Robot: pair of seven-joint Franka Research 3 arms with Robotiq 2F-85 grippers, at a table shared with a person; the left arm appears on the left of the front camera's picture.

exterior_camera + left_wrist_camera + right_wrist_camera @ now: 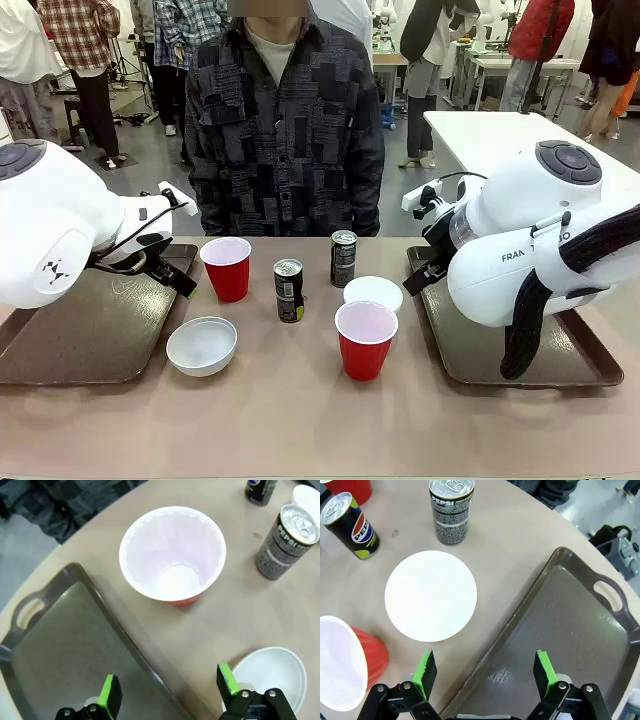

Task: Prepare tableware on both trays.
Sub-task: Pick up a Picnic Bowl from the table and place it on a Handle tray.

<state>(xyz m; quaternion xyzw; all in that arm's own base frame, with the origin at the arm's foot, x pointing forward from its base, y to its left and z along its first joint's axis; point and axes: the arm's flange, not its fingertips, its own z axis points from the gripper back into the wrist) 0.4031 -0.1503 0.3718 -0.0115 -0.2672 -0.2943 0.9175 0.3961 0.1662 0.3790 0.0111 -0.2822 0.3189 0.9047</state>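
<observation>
The front camera faces across the table (300,430) at the person (285,130); the left wrist camera looks steeply down, close above the edge of the left tray (65,645). The right wrist camera does likewise over the right tray (560,630); both share one white bowl (430,595).

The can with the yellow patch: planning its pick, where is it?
Front view, mid-table: the yellow-patch can stands between the far red cup and the grey can.

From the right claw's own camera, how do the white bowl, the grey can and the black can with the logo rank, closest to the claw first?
1. White bowl: just ahead of the open right gripper, slightly to picture left.
2. Grey can: straight beyond the bowl, at the top edge.
3. Black can: top-left corner, farthest.
</observation>
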